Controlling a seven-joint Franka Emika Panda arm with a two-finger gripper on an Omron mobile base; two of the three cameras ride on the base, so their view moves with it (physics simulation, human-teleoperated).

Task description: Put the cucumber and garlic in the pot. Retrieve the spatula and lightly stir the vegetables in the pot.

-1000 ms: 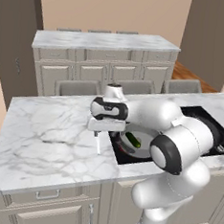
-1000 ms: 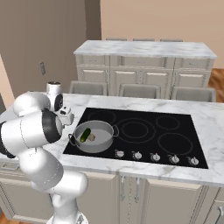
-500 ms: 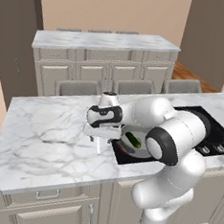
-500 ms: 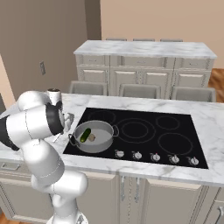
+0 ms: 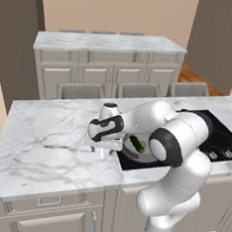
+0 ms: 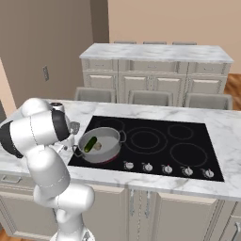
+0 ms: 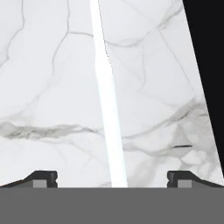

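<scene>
The spatula's long pale handle (image 7: 107, 100) lies on the marble counter and runs straight up the hand view, ending between my gripper's (image 7: 113, 178) two wide-open fingertips; its head is out of view. My gripper (image 5: 103, 149) hangs low over the counter, just left of the cooktop, with nothing held. The grey pot (image 6: 109, 151) stands on the cooktop's front left burner. Inside it lie the dark green cucumber (image 6: 90, 144) and the small tan garlic (image 6: 98, 146). In the left base view my forearm covers part of the pot (image 5: 132, 153), and the cucumber (image 5: 136, 143) shows in it.
The black cooktop (image 6: 160, 141) fills the counter right of the pot, with a row of knobs (image 6: 164, 168) along its front, and its dark edge (image 7: 208, 52) shows close to the spatula. Bare marble (image 5: 46, 141) stretches left. Chairs (image 6: 150, 97) and a second island (image 6: 155, 52) stand behind.
The hand has sunk a little toward the counter beside the cooktop while the elbow swung round. The jaws have stayed open. Pot, cucumber and garlic have moved slightly.
</scene>
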